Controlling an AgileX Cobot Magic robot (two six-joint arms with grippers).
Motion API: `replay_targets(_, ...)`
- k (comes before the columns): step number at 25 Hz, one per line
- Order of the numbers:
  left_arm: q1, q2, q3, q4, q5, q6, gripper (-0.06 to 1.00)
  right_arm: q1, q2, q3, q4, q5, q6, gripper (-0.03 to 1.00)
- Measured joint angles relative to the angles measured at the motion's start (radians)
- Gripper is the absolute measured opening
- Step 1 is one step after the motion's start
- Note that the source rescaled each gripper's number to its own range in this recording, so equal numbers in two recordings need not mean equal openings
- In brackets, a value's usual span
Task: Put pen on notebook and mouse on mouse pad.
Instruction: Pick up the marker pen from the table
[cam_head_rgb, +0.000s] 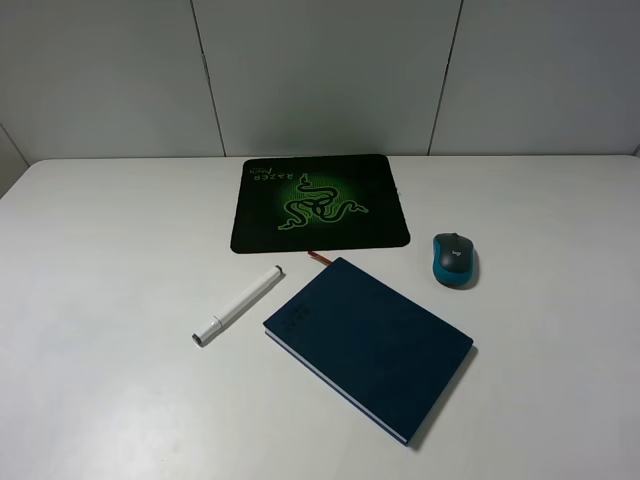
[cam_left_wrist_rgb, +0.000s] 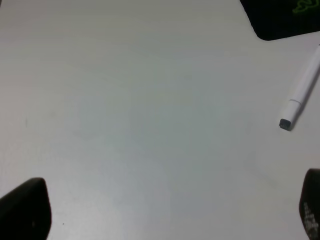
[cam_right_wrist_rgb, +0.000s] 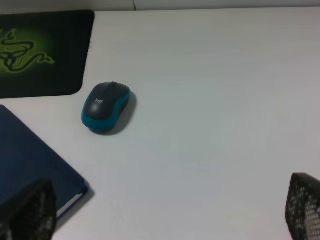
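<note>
**A:** How do the left fingers (cam_left_wrist_rgb: 22, 210) stand?

**B:** Released and spread wide, with nothing between them. Only their dark tips show, hanging over bare tabletop (cam_left_wrist_rgb: 125, 100).

**A:** And the right fingers (cam_right_wrist_rgb: 305, 205)?

**B:** The same: wide apart and empty, above the tabletop.

**A:** What lies nearest the left pair?

**B:** The pen (cam_left_wrist_rgb: 302, 90). It lies flat on the tabletop off to one side, untouched, with its grey tip at the end nearer the fingers.

**A:** And near the right pair?

**B:** A corner of the notebook (cam_right_wrist_rgb: 30, 155) lies close by one finger. Past it sits the mouse (cam_right_wrist_rgb: 106, 106), on the bare tabletop.

**A:** Is the mouse on the mouse pad (cam_head_rgb: 320, 203)?

**B:** No. In the high view it rests to the right of the pad's near right corner, close but apart.

**A:** And is the pen on the notebook?

**B:** Not yet. It lies slanted just left of the notebook, with a gap between them.

**A:** How do the two flat things lie?

**B:** The pad lies at the back middle of the tabletop, its green emblem up. The notebook is closed and turned at an angle in front of it. A reddish ribbon (cam_head_rgb: 318, 257) pokes out at the notebook's far corner, close to the pad's near edge.
</note>
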Motion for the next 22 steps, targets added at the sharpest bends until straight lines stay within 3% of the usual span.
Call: replay_targets(22,0.000,0.000,0.000,0.000,0.000,-0.001,0.99,0.000,0.000,0.000,0.000,0.000,0.000,1.00)
